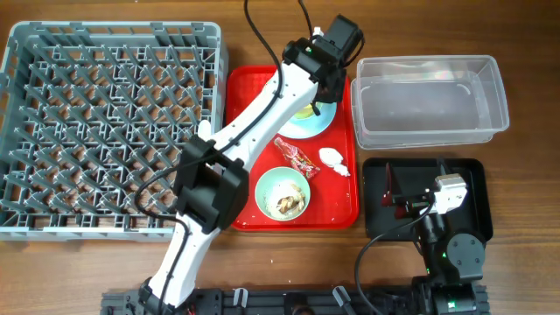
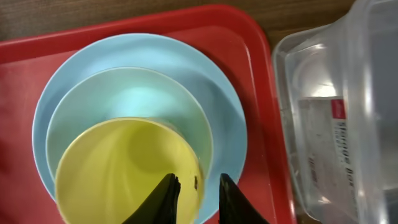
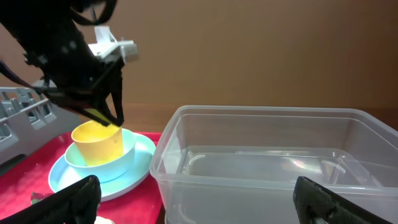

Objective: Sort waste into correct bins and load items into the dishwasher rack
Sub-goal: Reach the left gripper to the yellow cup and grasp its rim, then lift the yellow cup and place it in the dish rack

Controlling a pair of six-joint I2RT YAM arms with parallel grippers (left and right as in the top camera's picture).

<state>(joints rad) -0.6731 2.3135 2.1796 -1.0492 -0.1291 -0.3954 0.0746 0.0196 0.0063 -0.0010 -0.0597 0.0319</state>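
Observation:
A small yellow cup [image 2: 118,168] stands in a pale green bowl [image 2: 130,93] on a pale blue plate [image 2: 217,93] at the back of the red tray [image 1: 241,96]. My left gripper [image 2: 198,179] is closing on the cup's rim, one finger inside and one outside. The right wrist view shows the same gripper at the cup [image 3: 96,143]. A second bowl [image 1: 282,194] holds rice and brown scraps. A red wrapper [image 1: 296,157] and a white tissue [image 1: 332,159] lie beside it. My right gripper [image 3: 198,202] stands open over the black tray [image 1: 472,175], facing the clear tub [image 3: 267,162].
The grey dishwasher rack [image 1: 109,122] fills the left of the table, touching the red tray's left edge. The clear tub [image 1: 429,101] sits right of the red tray, with the black tray in front of it. My left arm reaches diagonally over the red tray.

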